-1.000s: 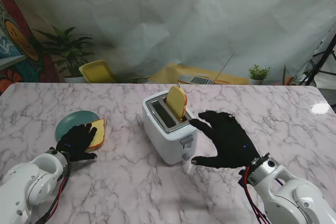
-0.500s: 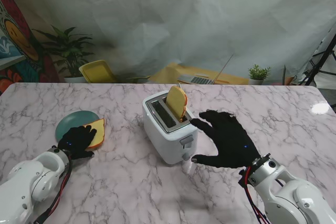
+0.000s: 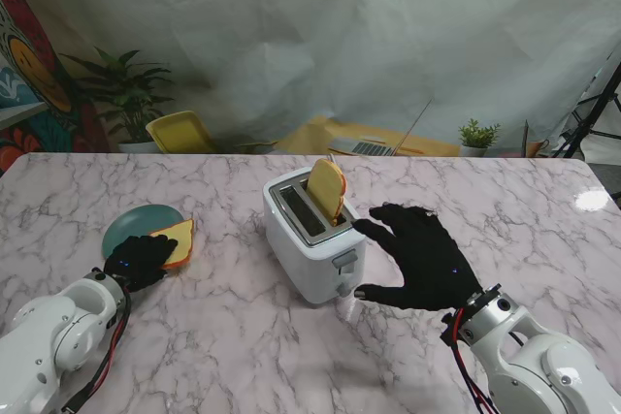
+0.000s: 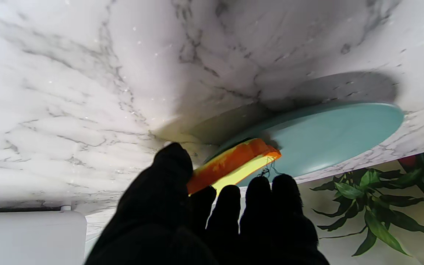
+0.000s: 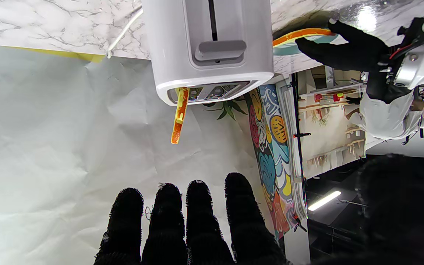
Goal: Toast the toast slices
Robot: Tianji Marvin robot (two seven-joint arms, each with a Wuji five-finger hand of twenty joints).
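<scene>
1. Stood white on the marble table (image 3: 243, 336), middle of the scene: the toaster (image 3: 310, 239), two slots on top, lever (image 5: 215, 50) on the near end face, not pressed down as far as could be judged.
2. Poked up tilted out of the right-hand slot: one bread slice (image 3: 327, 189), only partly sunk. Left-hand slot showed bare.
3. Lay on the left, half on the teal plate (image 3: 136, 223) and hanging over its right rim: the second slice (image 3: 179, 242).
4. Left hand (image 3: 143, 259) set on that second slice, thumb at the crust edge and fingers (image 4: 260, 191) over the top, seen closing on it from the wrist view. Grasping, by the look, though a firm hold could not be confirmed.
5. Right hand (image 3: 417, 257) hovered just right of the toaster, released, fingers spread, holding nothing, thumb near the lever but apart from it.
6. Judged the step in hand: lifting the second slice off the plate for the bare slot.
7. Best done with a light pinch across the crust, raised clear of the plate rim before travelling right.
8. Then turned upright, lined up with the slot's long side, lowered straight.
9. Risk judged: slice catching the slot edge, or nudging the toaster.
</scene>
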